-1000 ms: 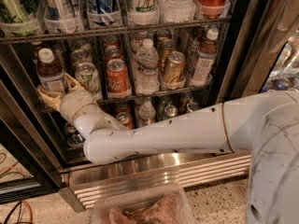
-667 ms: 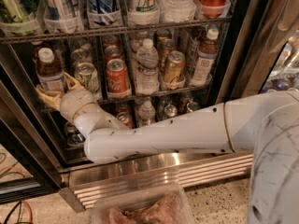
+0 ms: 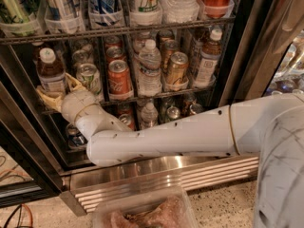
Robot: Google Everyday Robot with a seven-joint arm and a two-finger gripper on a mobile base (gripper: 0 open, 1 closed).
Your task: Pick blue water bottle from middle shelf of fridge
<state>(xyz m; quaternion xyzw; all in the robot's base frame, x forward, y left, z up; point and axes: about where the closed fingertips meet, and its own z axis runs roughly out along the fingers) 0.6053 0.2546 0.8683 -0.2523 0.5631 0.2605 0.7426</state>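
Observation:
The fridge (image 3: 247,46) stands open in front of me. On its middle shelf (image 3: 156,95) the blue water bottle (image 3: 50,71) stands at the far left, with brown liquid, a white cap and a pale label. A similar bottle (image 3: 207,61) stands at the right, and a clear ribbed water bottle (image 3: 149,69) in the middle. My gripper (image 3: 57,92) is at the base of the left bottle. One yellowish finger (image 3: 46,99) lies left of and below it, and the other is at its right side. The jaws are closed around it. The bottle stands upright on the shelf.
Red (image 3: 118,77), green-white (image 3: 89,76) and gold (image 3: 176,68) cans fill the lanes beside the bottle. The top rack (image 3: 118,30) hangs close above. Short cans and a small water bottle (image 3: 148,114) sit below. The ribbed steel base (image 3: 166,179) and a clear tub (image 3: 142,213) are near my arm.

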